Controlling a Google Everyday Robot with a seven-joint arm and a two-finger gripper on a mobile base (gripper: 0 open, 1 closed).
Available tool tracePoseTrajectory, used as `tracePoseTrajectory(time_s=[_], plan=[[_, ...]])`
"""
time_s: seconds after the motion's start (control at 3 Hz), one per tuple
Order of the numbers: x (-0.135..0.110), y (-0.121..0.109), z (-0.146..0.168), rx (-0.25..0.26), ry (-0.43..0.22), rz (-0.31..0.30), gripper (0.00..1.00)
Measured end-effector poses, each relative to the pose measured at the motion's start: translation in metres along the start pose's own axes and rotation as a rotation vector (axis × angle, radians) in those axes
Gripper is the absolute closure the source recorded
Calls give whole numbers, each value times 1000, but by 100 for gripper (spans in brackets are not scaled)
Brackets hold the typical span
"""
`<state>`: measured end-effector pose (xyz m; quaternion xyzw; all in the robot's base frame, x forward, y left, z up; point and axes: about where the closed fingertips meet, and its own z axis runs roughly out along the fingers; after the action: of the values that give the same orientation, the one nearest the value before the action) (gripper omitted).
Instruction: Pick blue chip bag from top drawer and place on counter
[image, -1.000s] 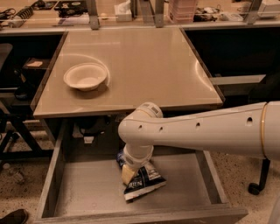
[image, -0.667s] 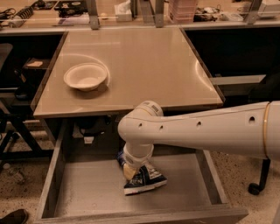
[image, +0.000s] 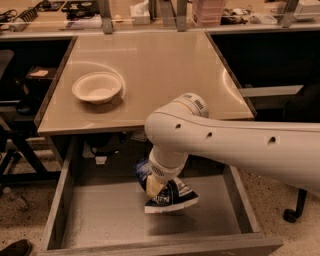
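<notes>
Gripper (image: 154, 187) with bag (image: 175, 198) above drawer (image: 56, 212)

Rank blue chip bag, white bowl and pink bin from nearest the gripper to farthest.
The gripper hangs above the top drawer:
1. blue chip bag, at it
2. white bowl, counter's left
3. pink bin, back bench

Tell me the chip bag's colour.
Dark blue with white lettering, camera view; the gripper holds the chip bag above the drawer.
</notes>
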<state>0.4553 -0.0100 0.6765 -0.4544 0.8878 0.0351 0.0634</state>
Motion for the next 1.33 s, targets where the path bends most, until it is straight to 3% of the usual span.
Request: tracePoseTrajectory(time_s=[0.67, 1.33], plan=[[21, -20, -79, 59, -38, 20, 100], [23, -57, -157, 173, -73, 73, 100]])
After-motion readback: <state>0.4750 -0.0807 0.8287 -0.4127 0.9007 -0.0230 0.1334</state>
